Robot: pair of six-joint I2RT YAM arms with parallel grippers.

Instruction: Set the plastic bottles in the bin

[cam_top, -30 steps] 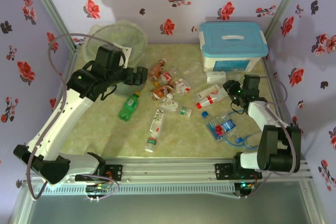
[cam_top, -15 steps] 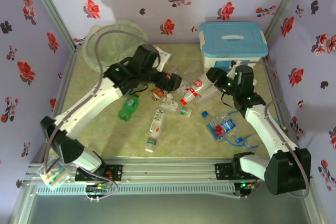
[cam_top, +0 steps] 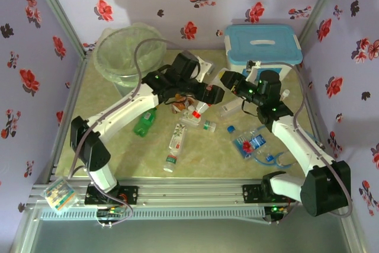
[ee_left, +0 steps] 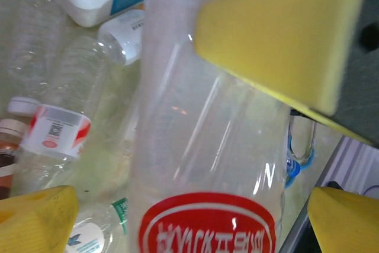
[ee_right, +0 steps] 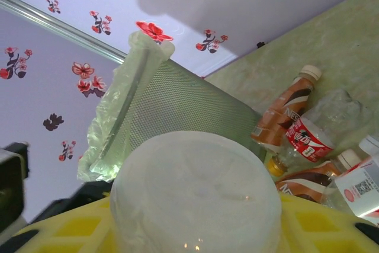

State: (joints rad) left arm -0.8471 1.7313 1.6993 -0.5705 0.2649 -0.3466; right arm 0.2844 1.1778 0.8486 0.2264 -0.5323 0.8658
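A clear plastic bottle with a red label (cam_top: 201,108) hangs over the middle of the table. My right gripper (cam_top: 227,81) is shut on its base end, and that round base (ee_right: 195,194) sits between my yellow fingers (ee_right: 71,229). My left gripper (cam_top: 211,95) is open around the same bottle (ee_left: 207,164), with gaps between its yellow pads (ee_left: 35,220) and the bottle's sides. One right-gripper pad (ee_left: 278,34) presses on the bottle from above. The bin (cam_top: 124,51), a grey-green bucket lined with a clear bag, stands at the back left (ee_right: 177,105).
Several bottles lie on the table: a green one (cam_top: 145,121), orange-brown ones (ee_right: 287,108), a green-labelled clear one (cam_top: 176,137) and a blue-labelled one (cam_top: 249,143). A white box with a light-blue lid (cam_top: 262,48) stands at the back right. Flowered walls enclose the table.
My left arm swung from the bin to the table's middle. My right gripper lifted the red-labelled bottle and carried it left, into my left gripper's open jaws.
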